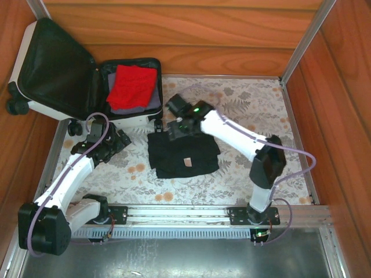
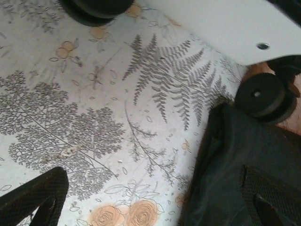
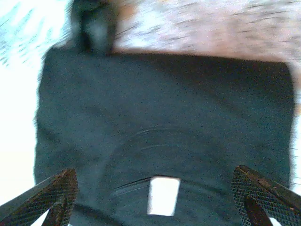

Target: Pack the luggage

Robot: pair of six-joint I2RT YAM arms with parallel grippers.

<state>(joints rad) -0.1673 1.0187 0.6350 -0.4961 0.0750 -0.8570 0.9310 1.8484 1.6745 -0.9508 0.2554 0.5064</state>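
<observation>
The right jaws stand wide open well above the far edge of the folded black garment (image 1: 184, 153) on the bench (image 1: 249, 98), so the step in hand looks like picking it up. The left jaws, also wide, hover at its left edge. The open luggage (image 1: 55, 69) lies just beyond them; next, the right jaws must close on the garment and carry it there.

We find the luggage (image 1: 55, 69) at the far left corner of the table (image 1: 255, 104), a cloth (image 1: 134, 84) in its right half. The garment (image 1: 182, 153) lies mid-table, just before the luggage. The left gripper (image 1: 120, 139) sits left of the garment, the right gripper (image 1: 174, 131) over its far edge.
</observation>
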